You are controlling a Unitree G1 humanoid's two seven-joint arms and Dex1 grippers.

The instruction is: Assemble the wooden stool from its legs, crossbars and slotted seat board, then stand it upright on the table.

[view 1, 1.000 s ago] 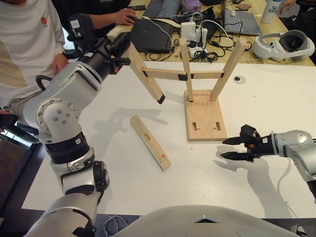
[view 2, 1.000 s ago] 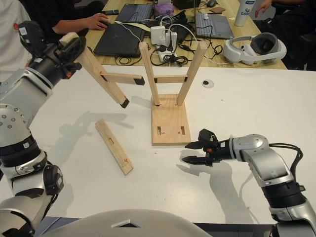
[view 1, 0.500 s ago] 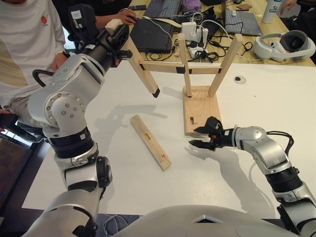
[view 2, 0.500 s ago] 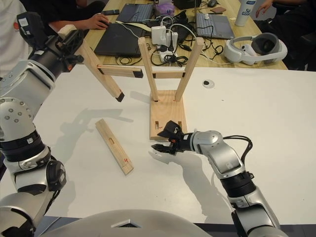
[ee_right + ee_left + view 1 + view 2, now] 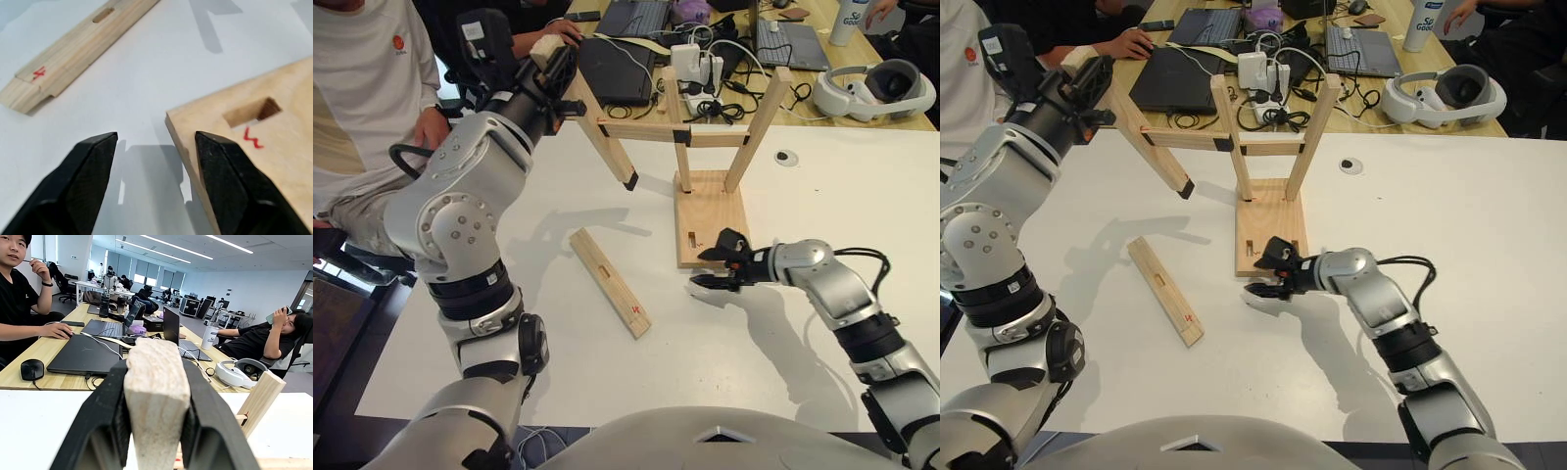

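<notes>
Two work surfaces: white table (image 5: 607, 382) in front, wooden desk (image 5: 1371, 110) directly behind. On the desk, left to right: laptops (image 5: 612, 69), power strip (image 5: 695, 64) with tangled cables, white headset (image 5: 876, 88). Beyond, in the left wrist view: open-plan office, rows of desks, strip ceiling lights.

Far left, raised above the table: left gripper (image 5: 555, 76), jaws clenched on the top end of a slanted leg (image 5: 607, 142). From that leg, a crossbar (image 5: 636, 130) running to the upright middle leg (image 5: 680, 127); a second crossbar (image 5: 717, 139) on to the leaning right leg (image 5: 756, 122). Both of these legs planted at the far end of the seat board (image 5: 705, 211), flat on the table. Left of the board and apart from it: loose bar (image 5: 610, 281), lying flat.

Since one second ago: right gripper (image 5: 698, 272) brought in from beside the board's near right corner to its near edge. Jaws still open, one finger over the board's near corner, the other over bare table. Held leg's dark tip a little higher; its crossbar closer to level.

Pale unfinished wood throughout. Legs square in section, dark marks at the joints. Board rectangular, with a rectangular slot (image 5: 691, 238) and a red hand mark beside it. Loose bar with an oval slot, a stepped end and a red mark. Fingers (image 5: 93, 181) black, matt, wedge-shaped. Table top smooth and plain.
</notes>
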